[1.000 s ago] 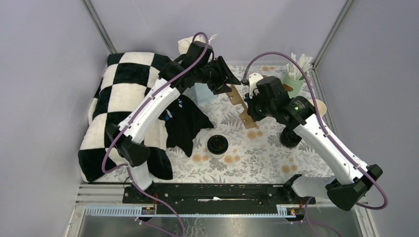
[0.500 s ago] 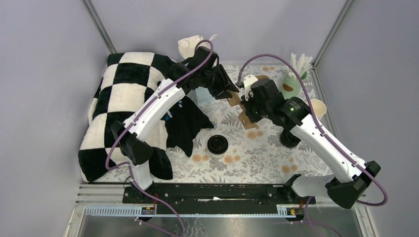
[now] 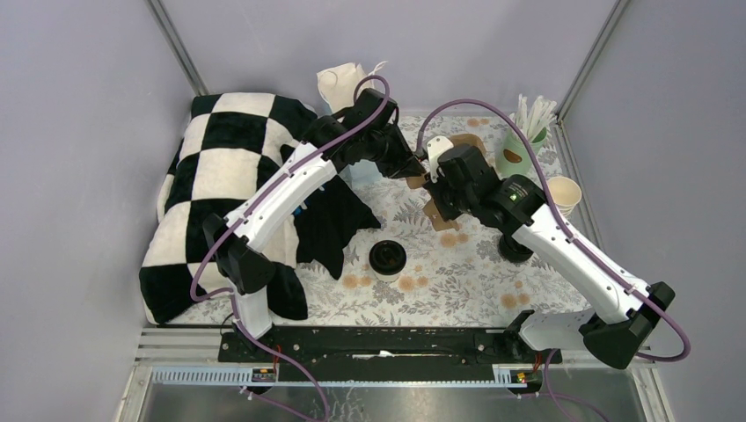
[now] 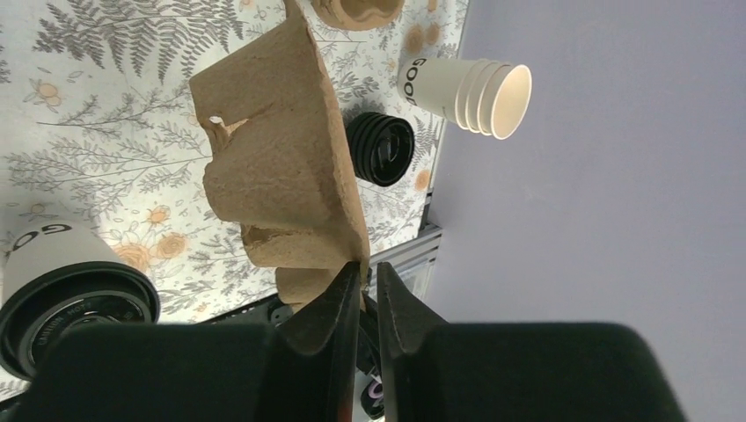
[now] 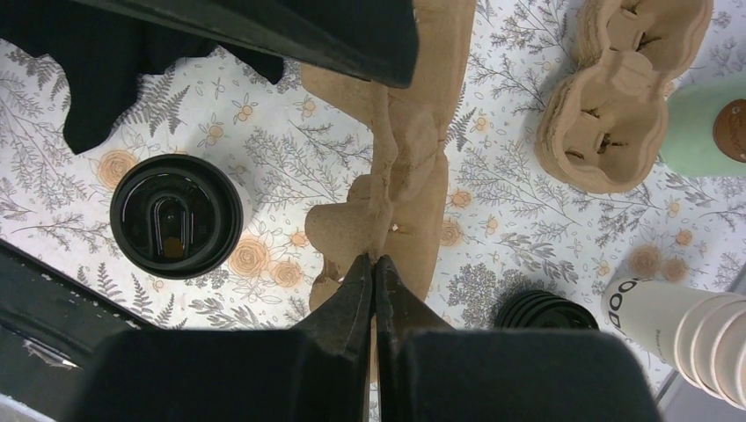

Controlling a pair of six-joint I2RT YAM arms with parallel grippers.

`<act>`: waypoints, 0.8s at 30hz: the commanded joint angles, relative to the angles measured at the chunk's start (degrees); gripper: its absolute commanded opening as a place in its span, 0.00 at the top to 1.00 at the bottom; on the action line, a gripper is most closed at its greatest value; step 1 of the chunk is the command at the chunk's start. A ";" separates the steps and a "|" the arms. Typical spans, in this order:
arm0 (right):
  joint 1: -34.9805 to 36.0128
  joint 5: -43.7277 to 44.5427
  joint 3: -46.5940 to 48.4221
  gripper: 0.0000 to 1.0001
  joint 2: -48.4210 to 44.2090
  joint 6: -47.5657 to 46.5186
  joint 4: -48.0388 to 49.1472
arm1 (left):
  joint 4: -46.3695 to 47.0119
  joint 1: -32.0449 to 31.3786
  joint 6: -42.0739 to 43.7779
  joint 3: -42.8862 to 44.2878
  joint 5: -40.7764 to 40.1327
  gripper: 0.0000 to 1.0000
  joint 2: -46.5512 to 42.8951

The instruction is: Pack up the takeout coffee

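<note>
The takeout coffee (image 3: 387, 258), a white cup with a black lid, stands on the floral mat near the middle; it also shows in the left wrist view (image 4: 70, 294) and the right wrist view (image 5: 176, 215). A brown cardboard cup carrier (image 3: 434, 209) hangs on edge above the mat between both grippers, behind and to the right of the coffee. My left gripper (image 3: 412, 169) (image 4: 369, 266) is shut on one rim of the carrier (image 4: 281, 158). My right gripper (image 3: 435, 185) (image 5: 374, 258) is shut on the opposite rim of the carrier (image 5: 409, 158).
A stack of spare carriers (image 5: 616, 97) lies at the back. A stack of black lids (image 3: 515, 246) and lidless cups (image 3: 563, 193) sit at the right, beside a mint cup of stirrers (image 3: 525, 145). A black cloth (image 3: 330, 215), a checkered blanket (image 3: 211, 176) and a white bag (image 3: 343, 83) lie left.
My left gripper has come down a little and my right gripper has stayed put, with the carrier held between them. The coffee has not moved.
</note>
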 commanded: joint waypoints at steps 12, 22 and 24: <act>2.15 3.11 4.66 0.49 1.31 3.20 -2.04 | 5.96 -0.58 8.55 -1.09 -4.60 1.00 -3.58; 1.85 -0.35 14.49 0.00 -7.64 25.90 -10.35 | 34.58 -0.28 18.92 -22.92 -6.31 1.00 -22.49; 0.86 -2.23 14.44 0.00 -9.29 32.89 -7.91 | 40.99 -0.13 20.83 -26.63 -7.22 1.00 -26.28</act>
